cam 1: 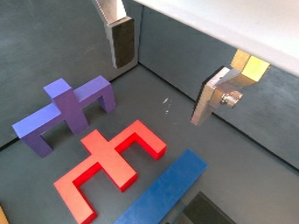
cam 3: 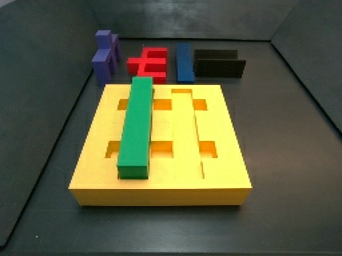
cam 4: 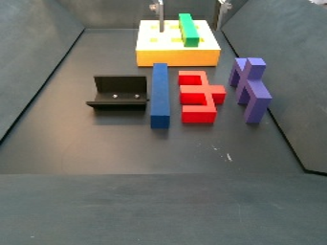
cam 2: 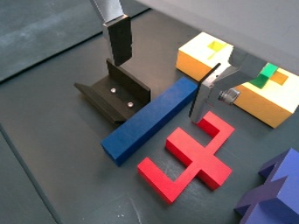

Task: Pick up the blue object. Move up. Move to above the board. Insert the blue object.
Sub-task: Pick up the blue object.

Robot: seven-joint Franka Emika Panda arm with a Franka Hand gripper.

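The blue object (cam 4: 160, 92) lies flat on the table in the middle of a side view, between the fixture (cam 4: 119, 94) and a red piece (cam 4: 198, 96). It looks stiff, probably light. Grab its long sides mid-length. The gripper (cam 2: 163, 66) hangs above, jaws apart and empty.

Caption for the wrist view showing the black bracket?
Open gripper hovers over the blue object, lying between fixture and red piece.

A dark grey matte floor (cam 4: 128, 144) spreads beneath the fingers, enclosed by dark walls (cam 3: 307, 70) on each side; soft, even light, faint shadows.
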